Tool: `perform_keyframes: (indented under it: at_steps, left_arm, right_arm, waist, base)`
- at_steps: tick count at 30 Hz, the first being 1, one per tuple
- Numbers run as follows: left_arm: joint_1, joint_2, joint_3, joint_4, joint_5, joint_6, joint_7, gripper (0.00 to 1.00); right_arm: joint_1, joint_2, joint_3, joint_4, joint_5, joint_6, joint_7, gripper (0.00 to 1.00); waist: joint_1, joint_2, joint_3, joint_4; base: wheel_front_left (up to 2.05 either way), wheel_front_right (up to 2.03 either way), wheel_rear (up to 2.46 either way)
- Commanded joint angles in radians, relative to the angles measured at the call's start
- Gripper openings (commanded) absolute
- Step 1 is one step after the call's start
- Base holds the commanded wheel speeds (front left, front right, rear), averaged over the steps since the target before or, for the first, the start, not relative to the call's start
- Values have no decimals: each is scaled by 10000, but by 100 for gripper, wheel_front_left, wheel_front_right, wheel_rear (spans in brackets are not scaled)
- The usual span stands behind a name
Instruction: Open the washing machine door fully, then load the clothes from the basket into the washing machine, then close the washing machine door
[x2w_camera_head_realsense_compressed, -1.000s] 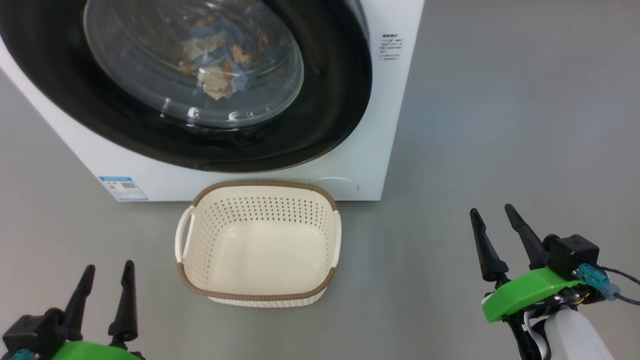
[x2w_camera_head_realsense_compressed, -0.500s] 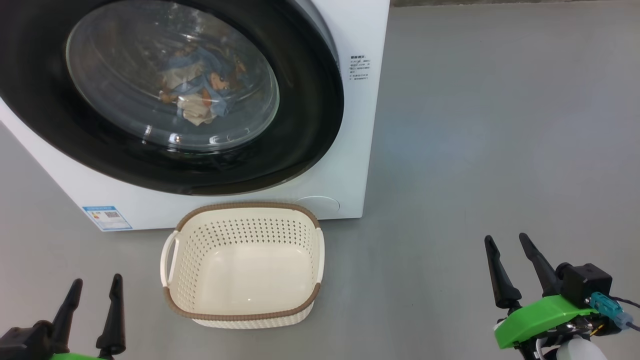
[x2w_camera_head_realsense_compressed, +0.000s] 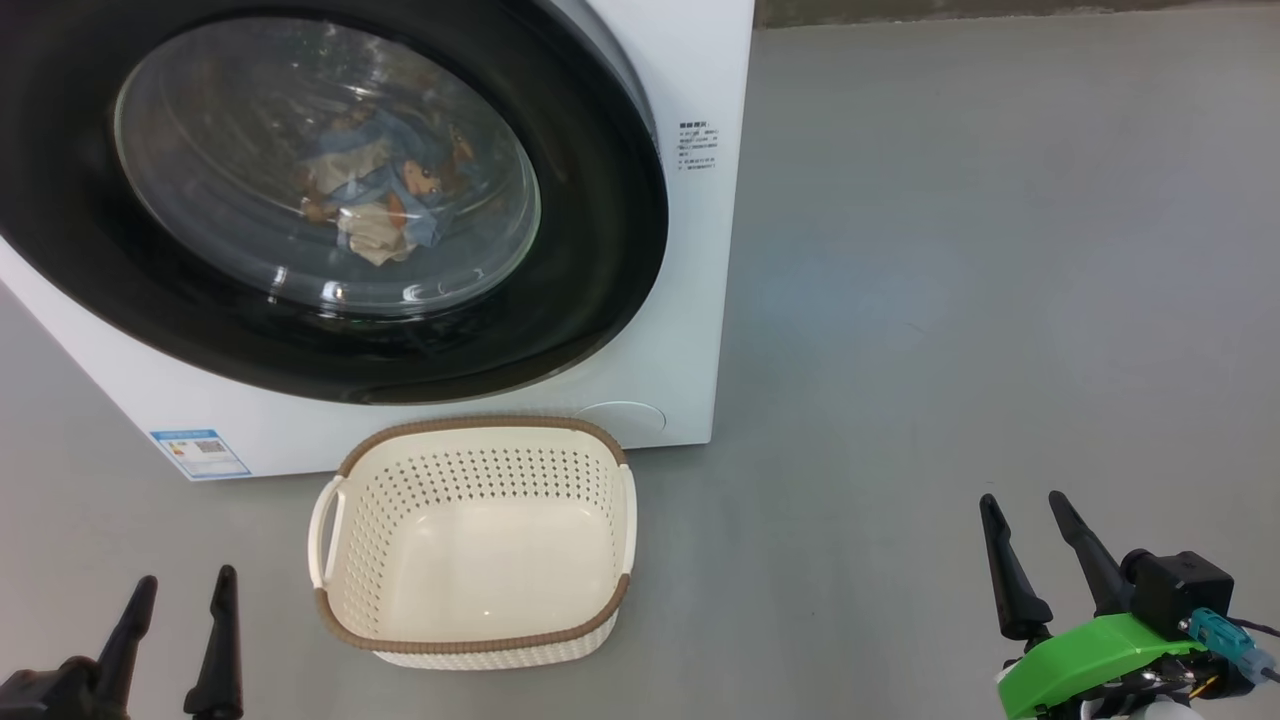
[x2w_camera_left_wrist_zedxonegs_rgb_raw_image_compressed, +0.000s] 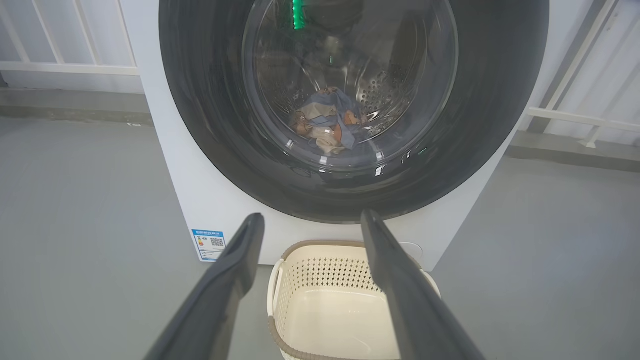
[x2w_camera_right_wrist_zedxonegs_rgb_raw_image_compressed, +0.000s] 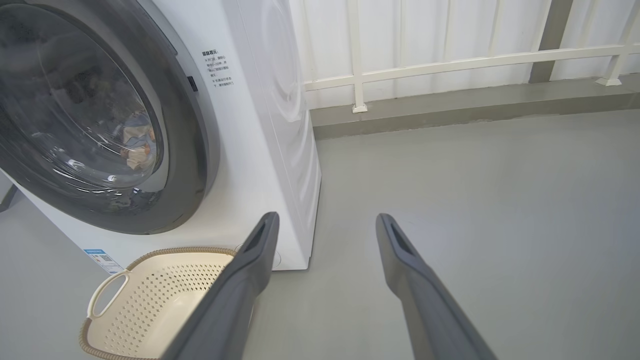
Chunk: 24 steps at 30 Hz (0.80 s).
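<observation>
Looks done: shut washing machine door (x2w_camera_head_realsense_compressed: 600, 250), clothes (x2w_camera_head_realsense_compressed: 375, 200) inside behind it, empty basket (x2w_camera_head_realsense_compressed: 470, 480) just in front. With left claw (x2w_camera_head_realsense_compressed: 189, 577) and right claw (x2w_camera_head_realsense_compressed: 1023, 497) spread, empty, just double-check for a fully flush close.

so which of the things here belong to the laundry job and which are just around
Job: washing machine, washing machine door (shut), clothes behind its glass, basket (empty), left gripper and right gripper, both open.
Just around: blue label, white railing, grey floor.
</observation>
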<state>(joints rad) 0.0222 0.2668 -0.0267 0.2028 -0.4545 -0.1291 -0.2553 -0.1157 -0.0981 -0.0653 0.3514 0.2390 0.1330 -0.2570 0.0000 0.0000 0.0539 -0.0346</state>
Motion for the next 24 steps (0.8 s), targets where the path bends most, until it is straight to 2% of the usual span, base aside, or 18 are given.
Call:
perform_keyframes:
  at_steps: [1, 11, 12, 18, 24]
  left_arm:
    - [-221, 311, 371, -146, -64, -16, -65, 100]
    - [-207, 286, 408, -9, -52, -16, -65, 100]
    - [-1, 2, 18, 164, -13, 0, 1, 0]
    - [71, -640, -213, 740, -65, 2, 33, 0]
    - [16, -713, -137, 714, -618, 1, 208, 0]
  right_arm:
    - [27, -42, 222, -243, -143, -23, -48, 100]
    - [20, -33, 265, -304, -220, -23, -48, 100]
    - [1, 3, 5, -38, -93, 0, 1, 0]
    - [281, 166, -3, 648, -9, 0, 40, 0]
    - [269, 181, -42, 569, 644, -1, 232, 0]
  waist:
    - [0, 0, 3, -11]
    - [0, 0, -36, -54]
    - [0, 0, -36, -54]
    - [0, 0, -39, -53]
    - [18, 0, -82, -34]
  base:
    - [0, 0, 0]
    - [0, 0, 0]
    - [0, 0, 0]
    - [0, 0, 0]
    - [0, 0, 0]
